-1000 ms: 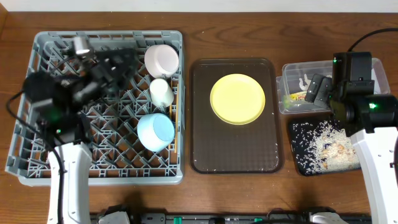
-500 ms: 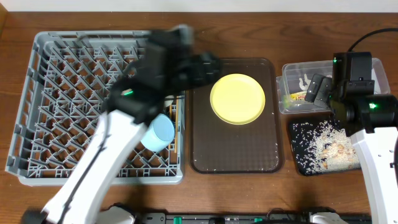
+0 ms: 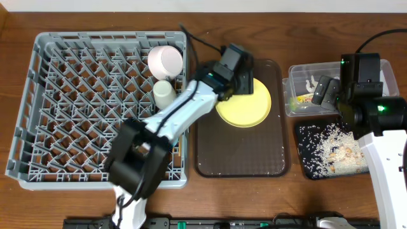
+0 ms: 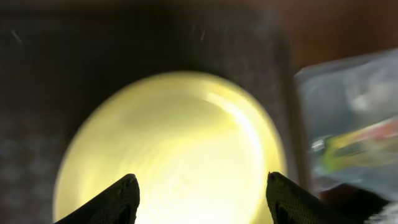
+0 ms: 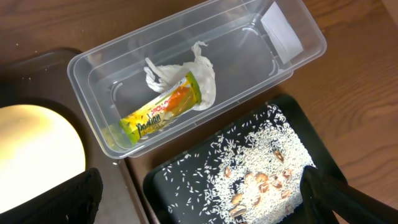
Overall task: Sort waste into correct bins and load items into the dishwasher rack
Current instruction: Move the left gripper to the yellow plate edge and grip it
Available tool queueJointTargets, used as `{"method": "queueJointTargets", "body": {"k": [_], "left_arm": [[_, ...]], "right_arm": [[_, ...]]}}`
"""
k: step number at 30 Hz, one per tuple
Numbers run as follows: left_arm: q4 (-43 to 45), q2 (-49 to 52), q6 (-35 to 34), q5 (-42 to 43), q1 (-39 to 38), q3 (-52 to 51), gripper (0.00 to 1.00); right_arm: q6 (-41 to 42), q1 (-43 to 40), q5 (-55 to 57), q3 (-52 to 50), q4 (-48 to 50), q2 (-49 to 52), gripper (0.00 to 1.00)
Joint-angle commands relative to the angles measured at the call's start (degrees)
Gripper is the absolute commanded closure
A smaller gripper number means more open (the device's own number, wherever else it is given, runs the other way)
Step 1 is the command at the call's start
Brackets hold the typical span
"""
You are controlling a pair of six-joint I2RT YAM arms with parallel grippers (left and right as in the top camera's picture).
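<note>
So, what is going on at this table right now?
The left pincer is open above the yellow plate on the brown tray, holding nothing. The right pincer is open and empty over the clear tub, which holds the snack wrapper and the tissue, and the black tray with the rice scraps. A white bowl and a cup are in the rack.

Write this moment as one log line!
left gripper: open, over plate | right gripper: open, by tub | plate: on brown tray
</note>
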Motion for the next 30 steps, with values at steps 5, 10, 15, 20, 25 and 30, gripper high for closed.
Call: {"method": "queueJointTargets", "body": {"k": [5, 10, 15, 20, 25, 30], "left_arm": [[-4.39, 2.03, 2.1, -4.35, -0.42, 0.59, 0.33], [-8.81, 1.9, 2.08, -1.55, -1.9, 0.59, 0.4], [-12.11, 1.92, 2.43, -6.84, -5.64, 0.59, 0.43], [-16.02, 1.92, 2.36, -21.9, -7.15, 0.57, 0.43], [-18.25, 1.95, 2.21, -25.46, -4.98, 0.31, 0.43], [-17.16, 2.4, 2.25, -24.2, -2.19, -1.64, 0.43]], "right_arm": [[-0.39, -0.02, 0.92, 0.17, -0.09, -0.35, 0.01], [-0.39, -0.02, 0.92, 0.17, -0.09, -0.35, 0.01], [-0.39, -0.02, 0.92, 0.17, -0.09, -0.35, 0.01], [-0.37, -0.02, 0.92, 0.17, -0.09, -0.35, 0.01], [-0.39, -0.02, 0.92, 0.17, -0.09, -0.35, 0.01], [-0.39, -0.02, 0.92, 0.17, -0.09, -0.35, 0.01]]}}
